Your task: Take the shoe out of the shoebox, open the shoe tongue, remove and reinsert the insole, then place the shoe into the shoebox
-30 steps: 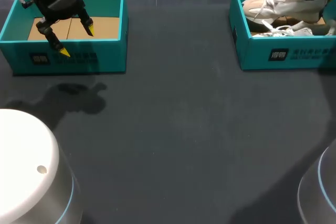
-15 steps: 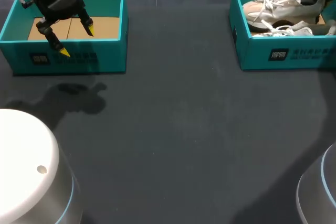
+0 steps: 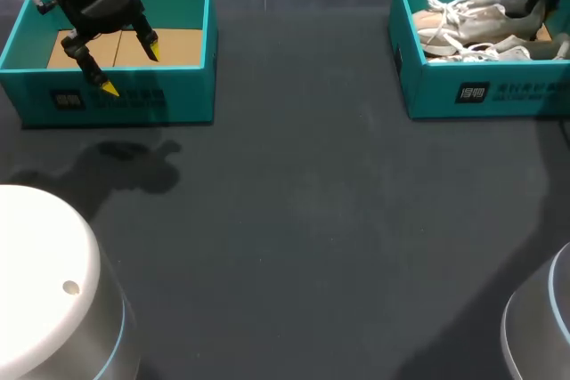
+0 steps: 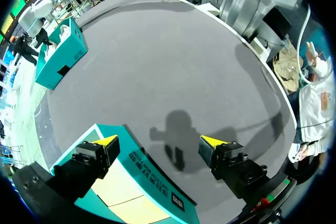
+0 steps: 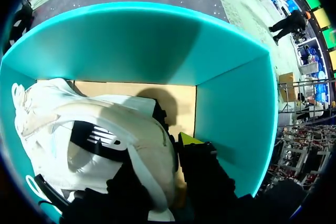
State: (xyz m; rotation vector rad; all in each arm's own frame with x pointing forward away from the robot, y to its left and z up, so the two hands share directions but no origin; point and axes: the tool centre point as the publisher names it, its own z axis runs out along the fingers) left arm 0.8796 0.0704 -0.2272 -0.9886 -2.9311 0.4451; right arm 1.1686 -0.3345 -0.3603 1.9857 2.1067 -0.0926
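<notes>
Because the shoe (image 5: 79, 129) is a light, soft trainer with a padded collar, judge that it will sag and swing from any single pinch. The heel looks like its stiffest part. Your right gripper (image 5: 160, 156) has it there: the jaws are drawn close across the heel wall, one finger inside the collar and the yellow-tipped one outside. The rest of the shoe lies ahead of those jaws, inside the shoebox (image 5: 231, 108).

Only the right wrist view shows that pinch. In the head view the gripper sits at the frame's edge, but there you see loose laces (image 3: 445, 15) and a second shoe (image 3: 499, 49) beside the held one, which could snag.

The left wrist view shows your left gripper (image 4: 160, 141) spread wide and holding nothing. The empty box (image 4: 152, 177) has its front wall under the gap between the jaws.
</notes>
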